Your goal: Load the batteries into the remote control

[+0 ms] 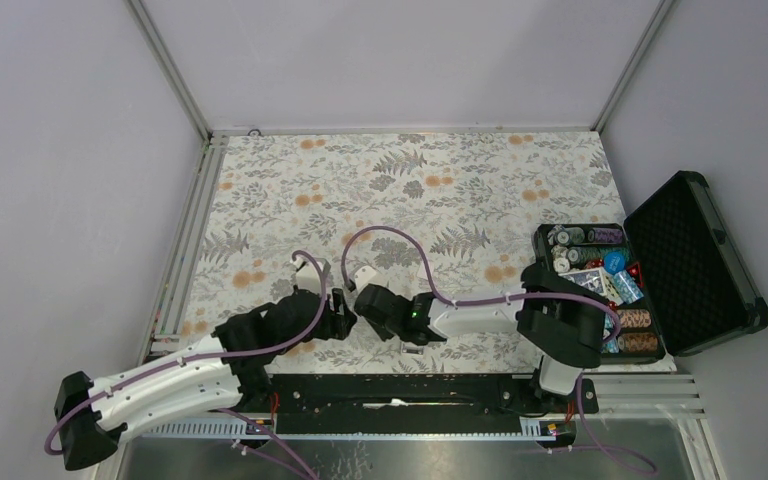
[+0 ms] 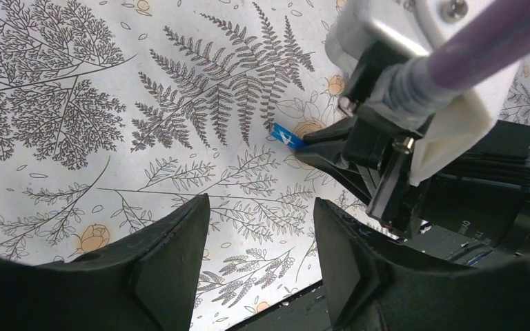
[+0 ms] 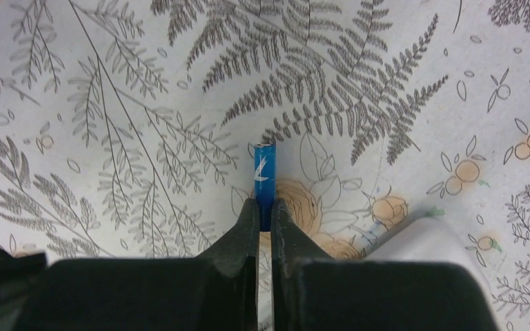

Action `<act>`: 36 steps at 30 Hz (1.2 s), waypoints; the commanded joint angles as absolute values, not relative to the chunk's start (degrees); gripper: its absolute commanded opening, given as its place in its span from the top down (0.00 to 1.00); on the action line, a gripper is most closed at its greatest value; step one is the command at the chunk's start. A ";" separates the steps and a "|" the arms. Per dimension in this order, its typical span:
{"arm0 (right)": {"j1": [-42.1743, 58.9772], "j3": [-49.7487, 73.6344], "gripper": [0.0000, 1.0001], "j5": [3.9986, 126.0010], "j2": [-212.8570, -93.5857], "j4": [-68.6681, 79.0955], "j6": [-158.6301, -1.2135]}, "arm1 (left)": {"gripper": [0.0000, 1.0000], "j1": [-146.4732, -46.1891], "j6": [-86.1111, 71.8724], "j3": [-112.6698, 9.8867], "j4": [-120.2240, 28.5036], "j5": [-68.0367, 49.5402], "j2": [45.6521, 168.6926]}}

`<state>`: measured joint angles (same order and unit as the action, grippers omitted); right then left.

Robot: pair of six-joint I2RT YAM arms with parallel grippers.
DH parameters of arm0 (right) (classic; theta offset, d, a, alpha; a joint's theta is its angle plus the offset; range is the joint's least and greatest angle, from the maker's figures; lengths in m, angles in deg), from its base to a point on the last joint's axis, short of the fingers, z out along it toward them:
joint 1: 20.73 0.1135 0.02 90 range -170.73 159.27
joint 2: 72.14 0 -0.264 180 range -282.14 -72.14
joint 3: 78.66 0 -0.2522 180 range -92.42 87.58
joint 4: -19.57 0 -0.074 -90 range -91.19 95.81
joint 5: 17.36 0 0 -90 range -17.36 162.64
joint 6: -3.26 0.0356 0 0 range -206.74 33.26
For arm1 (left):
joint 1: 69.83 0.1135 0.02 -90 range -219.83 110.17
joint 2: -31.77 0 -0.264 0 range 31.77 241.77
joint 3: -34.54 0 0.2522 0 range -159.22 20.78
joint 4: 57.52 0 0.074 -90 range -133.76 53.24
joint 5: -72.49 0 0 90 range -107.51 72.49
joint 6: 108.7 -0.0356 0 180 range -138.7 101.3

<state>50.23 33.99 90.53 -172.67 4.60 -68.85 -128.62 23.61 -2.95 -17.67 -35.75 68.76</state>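
Observation:
One of the batteries [image 3: 264,172], a slim blue cylinder with a white mark, lies along the floral cloth with its near end pinched between the tips of my right gripper [image 3: 265,210], which is shut on it. In the left wrist view the same battery [image 2: 288,136] sticks out of the right gripper's fingertips [image 2: 315,143]. My left gripper [image 2: 261,214] hovers just in front of it, open, with only cloth between its fingers. From above, both grippers meet near the table's front middle, left gripper [image 1: 341,318] facing right gripper [image 1: 360,306]. The remote control is not clearly in view.
An open black case [image 1: 700,265] stands at the right edge, holding chip stacks [image 1: 588,250] and red dice. A pale blurred block [image 3: 424,241] lies beside the right fingers. A metal rail [image 1: 410,395] runs along the front edge, and walls close in the far side.

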 commanded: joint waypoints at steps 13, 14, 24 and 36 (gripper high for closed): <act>50.65 42.05 1.00 84.05 -150.96 -4.90 -75.84 | 0.38 -128.72 25.16 -1.64 -23.69 -33.19 69.99; 50.69 42.68 1.00 84.14 -149.69 -5.57 -76.51 | 0.38 -128.72 25.20 -1.63 -24.35 -32.83 70.49; 50.64 47.54 1.00 83.62 -137.56 -9.91 -85.22 | 0.39 -128.72 26.24 -0.98 -33.11 -27.26 76.70; 50.69 42.23 1.00 79.06 -143.21 -21.04 -98.44 | 0.39 -128.72 26.39 -1.07 -38.51 -24.24 83.08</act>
<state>50.28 45.14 83.60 -141.35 -15.80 -91.80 -128.62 26.16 -1.13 -33.34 -26.02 82.16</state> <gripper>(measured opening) 0.046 0.610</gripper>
